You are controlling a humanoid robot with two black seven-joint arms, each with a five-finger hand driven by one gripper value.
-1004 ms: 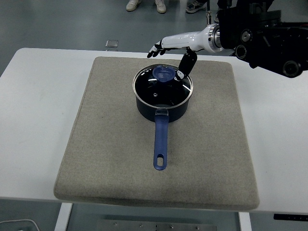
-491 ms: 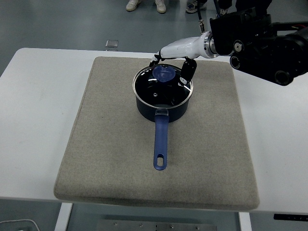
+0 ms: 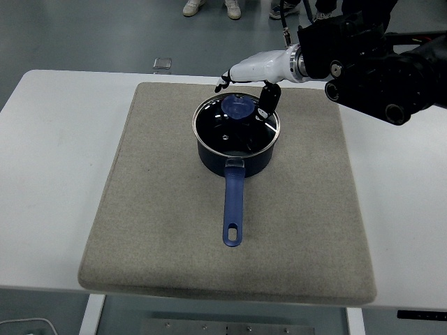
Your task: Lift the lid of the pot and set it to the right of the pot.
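A white table [image 3: 56, 174] is seen carrying everything, and most of its top is covered by a large grey-beige mat [image 3: 160, 230]. The pot [image 3: 236, 155], dark blue with a shiny metal rim, is set on the far half of the mat, roughly midway between the mat's left and right edges. Its long blue handle [image 3: 233, 209] is pointed from the pot toward the near edge of the table and sticks out above the mat, with a hanging slot near its end.

The right arm [image 3: 370, 63], black and bulky, is brought in from beyond and to the right of the pot. The right hand [image 3: 253, 85], white with dark fingers, is held just above and behind the far rim of the pot. Its fingers [image 3: 224, 78] are loosely spread past the far-left of the lid's knob, while the thumb [image 3: 269, 98] is hung down just to the right of the knob; nothing is gripped.

The glass lid [image 3: 236, 127] is seated on the pot, inside the rim. Its round blue knob [image 3: 238, 106] is seen toward the far side of the pot, between fingers and thumb.

Beyond the table from the pot, shoes [image 3: 209, 7] of people are seen on the floor.
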